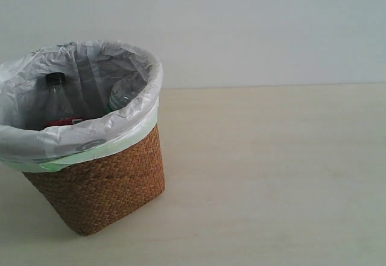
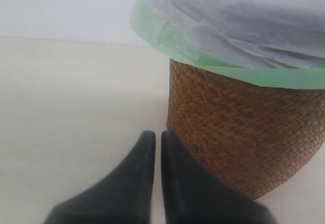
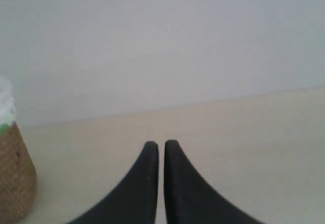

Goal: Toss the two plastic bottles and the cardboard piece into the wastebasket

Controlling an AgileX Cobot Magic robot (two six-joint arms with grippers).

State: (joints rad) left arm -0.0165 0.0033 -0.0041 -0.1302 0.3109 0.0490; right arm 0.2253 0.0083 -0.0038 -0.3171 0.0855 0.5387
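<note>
Left wrist view: the left gripper (image 2: 154, 137) has its jaws closed to a hairline slit and holds nothing, just beside the woven wall of the wastebasket (image 2: 244, 132). The right gripper (image 3: 161, 145) is closed the same way and empty, over the pale table (image 3: 254, 132). In the exterior view, 2 plastic bottles sit inside the bag-lined wastebasket: the black-capped bottle (image 1: 58, 97) and the second bottle (image 1: 123, 92).

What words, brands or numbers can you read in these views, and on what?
No text can be read in any view.
Red label on the clear black-capped plastic bottle, in the brown wicker wastebasket: print too blurred, mostly hidden by the white bag liner.
Second clear bottle: no print visible.
</note>
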